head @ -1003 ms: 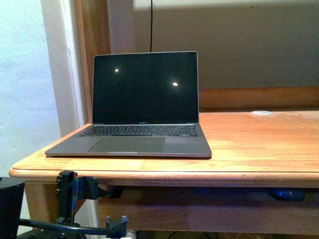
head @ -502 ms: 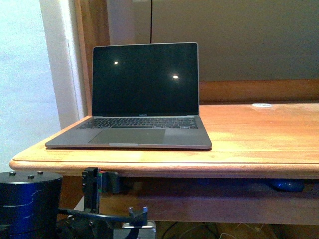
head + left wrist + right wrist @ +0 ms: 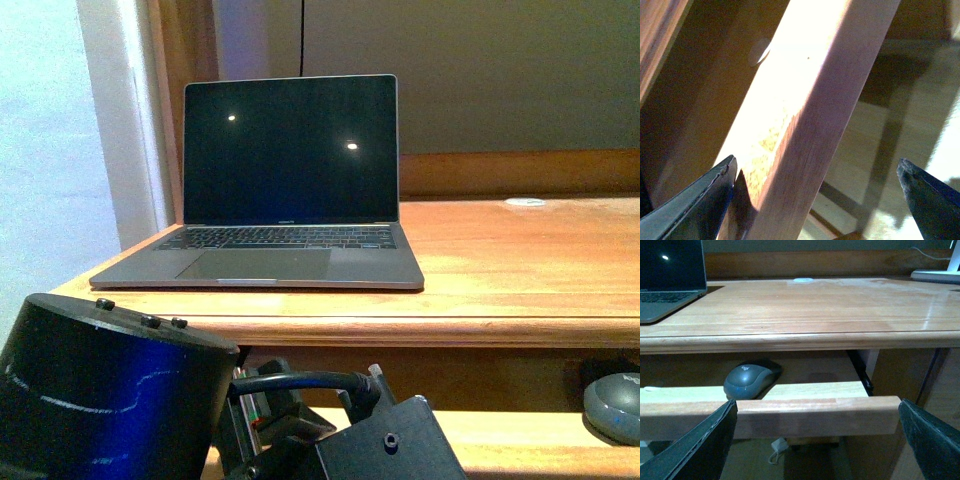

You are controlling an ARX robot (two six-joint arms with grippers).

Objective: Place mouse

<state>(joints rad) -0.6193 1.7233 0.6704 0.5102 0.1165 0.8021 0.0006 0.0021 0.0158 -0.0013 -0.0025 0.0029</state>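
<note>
The mouse [image 3: 747, 381] is a dark grey dome with a faint logo. It lies on a pull-out wooden shelf [image 3: 810, 390] under the desk top, just behind the shelf's front rail [image 3: 790, 416]. In the front view the mouse [image 3: 615, 405] shows at the lower right edge. My right gripper [image 3: 816, 412] is open, facing that front rail, with nothing held and short of the mouse. My left gripper [image 3: 816, 167] is also open and empty, with a slanted wooden beam [image 3: 805, 115] close in front of it. The left arm's dark body [image 3: 110, 400] fills the lower left of the front view.
An open laptop [image 3: 285, 190] with a dark screen stands on the left of the wooden desk [image 3: 500, 290]. A small white disc [image 3: 525, 202] lies at the desk's back. A white object [image 3: 937, 275] sits at the desk's far right. The desk's front edge [image 3: 805, 340] overhangs the shelf.
The front view has shifted downward. The left arm's dark body has risen to fill the lower left, and the mouse on the shelf has come forward at the lower right.
</note>
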